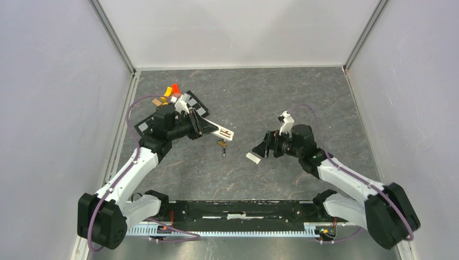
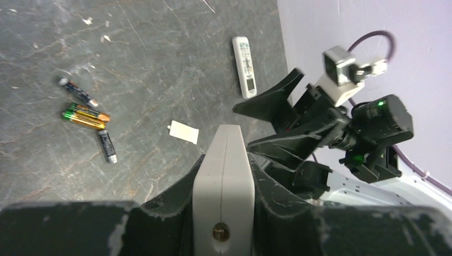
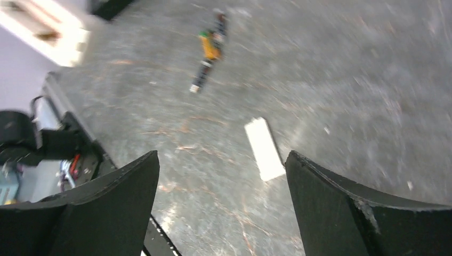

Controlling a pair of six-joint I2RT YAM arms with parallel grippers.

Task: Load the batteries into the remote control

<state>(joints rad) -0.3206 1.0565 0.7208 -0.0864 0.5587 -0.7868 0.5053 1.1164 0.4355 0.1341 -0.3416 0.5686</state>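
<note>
Top view: left gripper (image 1: pixel 205 129) clamps slim white plastic remote control (image 1: pixel 224 132); small dark, gold-banded cylindrical batteries (image 1: pixel 222 145) lie on grey surface (image 1: pixel 243 97) beside its tip.
Left wrist: white rectangular plate (image 2: pixel 184 132) lies right of them.
Right wrist: right gripper (image 3: pixel 221 160) spread wide, empty.

We can read no text, number or brand anywhere. The batteries (image 2: pixel 84 119) on the tabletop (image 2: pixel 160 53) wear gold, green and dark wrappers, but any print on them is too small for us to make out. The buttoned white handset (image 2: pixel 244 66) lying farther off has markings we see only as blurred specks. The remote control (image 2: pixel 221 176) shows us a white face with dark markings. The checkered board (image 1: pixel 194 104) bears only black and white squares.
</note>
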